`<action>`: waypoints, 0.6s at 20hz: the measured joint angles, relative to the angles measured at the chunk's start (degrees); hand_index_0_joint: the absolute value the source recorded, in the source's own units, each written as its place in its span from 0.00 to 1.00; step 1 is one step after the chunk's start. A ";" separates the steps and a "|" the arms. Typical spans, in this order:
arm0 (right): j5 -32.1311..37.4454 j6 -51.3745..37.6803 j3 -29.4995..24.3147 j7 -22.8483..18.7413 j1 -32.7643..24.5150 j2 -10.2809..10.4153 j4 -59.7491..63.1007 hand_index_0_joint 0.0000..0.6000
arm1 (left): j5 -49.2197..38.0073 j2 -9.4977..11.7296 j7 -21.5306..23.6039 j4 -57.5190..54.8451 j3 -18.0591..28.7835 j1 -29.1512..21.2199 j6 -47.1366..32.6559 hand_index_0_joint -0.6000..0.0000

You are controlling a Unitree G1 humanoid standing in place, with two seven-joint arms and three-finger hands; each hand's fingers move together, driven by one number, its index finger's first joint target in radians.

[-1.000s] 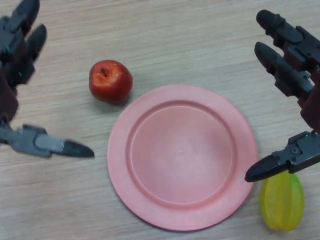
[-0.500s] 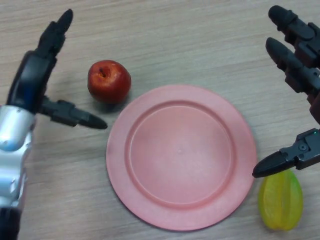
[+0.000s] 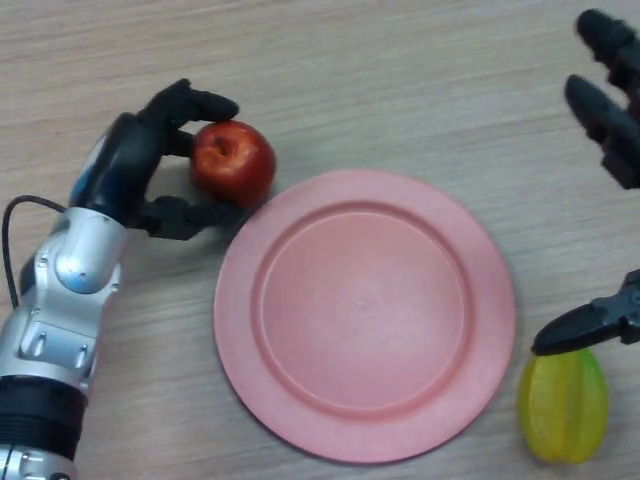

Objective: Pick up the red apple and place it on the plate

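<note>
The red apple (image 3: 233,162) sits on the wooden table just off the upper left rim of the pink plate (image 3: 365,312). My left hand (image 3: 135,165) is at the apple's left side, its fingers curled over the top and its thumb under the near side, closed round the apple. My right hand (image 3: 610,130) is open at the right edge of the view, away from the apple, with its thumb pointing at the plate's right rim.
A yellow starfruit (image 3: 563,403) lies on the table at the lower right, just beside the plate's rim and under my right thumb. The table is light wood.
My left hand has moved right to the apple and curled its fingers and thumb round it. The apple has shifted slightly right. My right hand has drawn back toward the right edge.
</note>
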 measured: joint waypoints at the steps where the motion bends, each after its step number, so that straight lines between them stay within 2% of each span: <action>1: 0.00 -0.21 -0.06 -0.12 0.35 -0.05 -0.39 0.00 | 0.23 0.07 -0.93 -3.85 0.03 1.28 0.73 0.00; 4: -0.03 -0.24 0.10 -0.15 0.82 -0.06 -0.54 0.00 | -0.92 -0.14 -8.53 -28.14 0.27 8.94 6.23 0.00; 5: -0.06 -0.24 -0.06 -0.16 0.97 -0.06 -0.55 0.00 | -4.26 -1.12 -10.76 -34.28 0.38 11.02 9.79 0.00; 6: -0.06 -0.25 0.25 -0.10 0.90 -0.05 -0.57 0.00 | -6.72 -2.70 -12.17 -42.26 0.20 14.48 15.67 0.00; 7: -0.10 -0.25 0.12 -0.10 0.98 -0.05 -0.59 0.00 | -10.40 -3.29 -14.69 -47.55 0.14 16.79 22.87 0.00; 8: -0.14 -0.25 0.13 -0.11 0.96 -0.05 -0.56 0.00 | -11.53 -3.34 -16.09 -49.88 -0.81 19.59 27.46 0.00; 10: -0.13 -0.25 0.16 -0.11 0.95 -0.05 -0.56 0.00 | -7.17 -3.49 -16.16 -49.13 -4.24 24.03 28.14 0.00; 12: -0.12 -0.25 0.15 -0.11 0.95 -0.04 -0.57 0.00 | -7.31 -4.86 -17.13 -48.31 -4.86 26.74 28.18 0.00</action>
